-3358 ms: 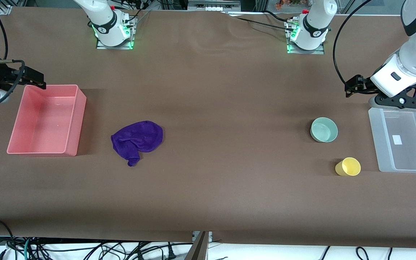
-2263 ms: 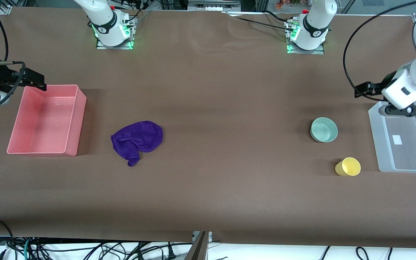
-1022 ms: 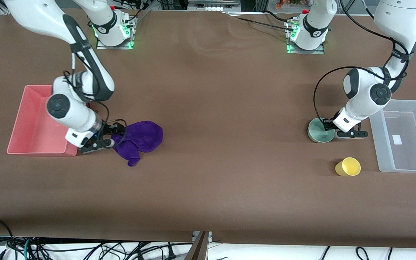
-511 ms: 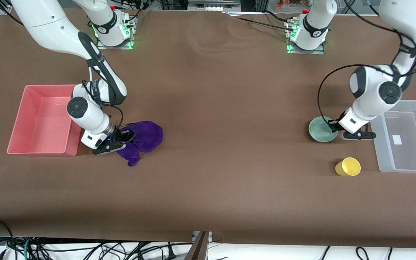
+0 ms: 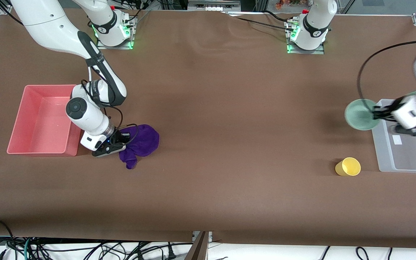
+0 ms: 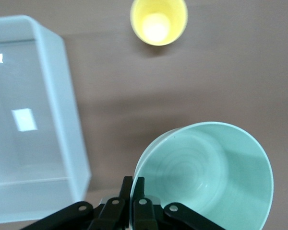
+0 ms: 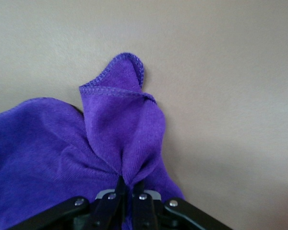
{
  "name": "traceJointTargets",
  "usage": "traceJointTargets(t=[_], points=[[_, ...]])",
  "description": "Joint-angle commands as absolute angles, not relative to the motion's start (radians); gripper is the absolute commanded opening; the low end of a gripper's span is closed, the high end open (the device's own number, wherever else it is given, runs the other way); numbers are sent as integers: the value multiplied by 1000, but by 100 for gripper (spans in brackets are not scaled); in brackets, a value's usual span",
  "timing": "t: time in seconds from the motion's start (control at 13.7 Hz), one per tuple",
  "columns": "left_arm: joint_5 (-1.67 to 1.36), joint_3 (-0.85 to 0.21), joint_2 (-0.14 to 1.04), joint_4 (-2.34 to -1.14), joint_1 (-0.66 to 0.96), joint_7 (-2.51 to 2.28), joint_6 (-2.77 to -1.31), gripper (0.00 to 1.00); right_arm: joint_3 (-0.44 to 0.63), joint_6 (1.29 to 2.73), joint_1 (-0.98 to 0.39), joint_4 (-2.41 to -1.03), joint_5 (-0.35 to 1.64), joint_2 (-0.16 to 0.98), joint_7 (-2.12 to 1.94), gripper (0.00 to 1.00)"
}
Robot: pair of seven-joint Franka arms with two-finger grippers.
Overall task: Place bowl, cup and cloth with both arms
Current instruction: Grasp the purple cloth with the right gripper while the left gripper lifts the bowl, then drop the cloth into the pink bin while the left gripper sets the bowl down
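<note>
Mint bowl (image 5: 360, 115), empty, in left gripper (image 5: 377, 115) beside clear bin (image 5: 408, 166).

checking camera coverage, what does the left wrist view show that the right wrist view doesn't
Only the left wrist view shows the green bowl held by its rim in the left gripper, raised above the table, with the clear bin and yellow cup below. Only the right wrist view shows the purple cloth, a fold of it pinched in the right gripper. Both show shut jaws and brown tabletop.
</note>
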State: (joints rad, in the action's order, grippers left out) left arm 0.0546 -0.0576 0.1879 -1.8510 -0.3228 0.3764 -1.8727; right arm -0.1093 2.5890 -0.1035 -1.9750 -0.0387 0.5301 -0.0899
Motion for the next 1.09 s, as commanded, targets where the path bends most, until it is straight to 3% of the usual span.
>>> traceJointTargets(t=[0.0,0.22,0.44,0.58,0.73,0.8,0.88,1.02], points=[[44,-63,299,-1757,-469,605,-1861,0,-109,2351,-100,-1874,-41,457,-118,0],[69,-64,421,-1697,-599,765,-1994,0,-101,1972,-91,-1659,-37,419,-182,0],[35,-69,624,-1571,-689,918,-2130,0,-28,1589,-72,-1415,-35,410,-332,0],[-26,-67,704,-1514,-703,948,-2134,0,69,1464,-68,-1341,-35,391,-453,0],[-50,-67,721,-1514,-703,948,-2135,0,187,1434,-58,-1341,-35,376,-582,0],[-51,-67,721,-1516,-701,948,-2135,57,245,1434,-55,-1350,-35,379,-686,0],[-51,-67,716,-1514,-701,948,-2134,99,302,1449,-46,-1368,-34,388,-760,0],[-40,-71,692,-1511,-696,945,-2117,100,354,1489,-28,-1445,-34,396,-795,0]])
